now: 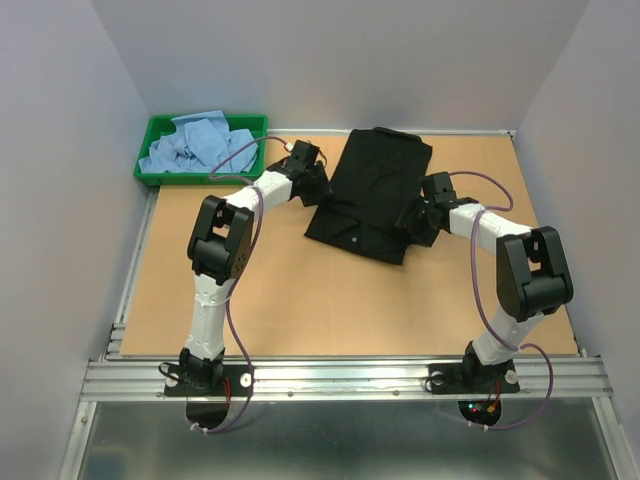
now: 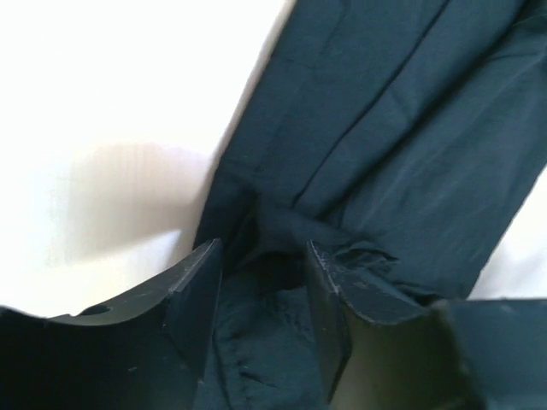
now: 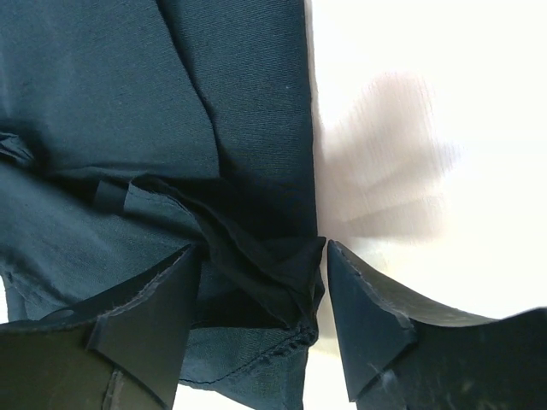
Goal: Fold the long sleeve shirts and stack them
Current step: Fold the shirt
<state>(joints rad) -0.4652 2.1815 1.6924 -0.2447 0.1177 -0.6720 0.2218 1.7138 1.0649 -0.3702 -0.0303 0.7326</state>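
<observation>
One black shirt (image 1: pixel 372 190) lies partly folded on the counter (image 1: pixel 280 300), its side edges bunched between the left fingers (image 2: pixel 201 290) and the right fingers (image 3: pixel 363 307), which are still closing on it. Folding looks mid-step; next, both should lift and carry the cloth over evenly.

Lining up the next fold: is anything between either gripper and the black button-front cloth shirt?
Nothing visible. The left gripper and right gripper each straddle an edge of the black button-front cloth shirt, with bunched cloth directly between them. The green plastic tray of light blue shirts sits apart at the table's far left corner.
</observation>
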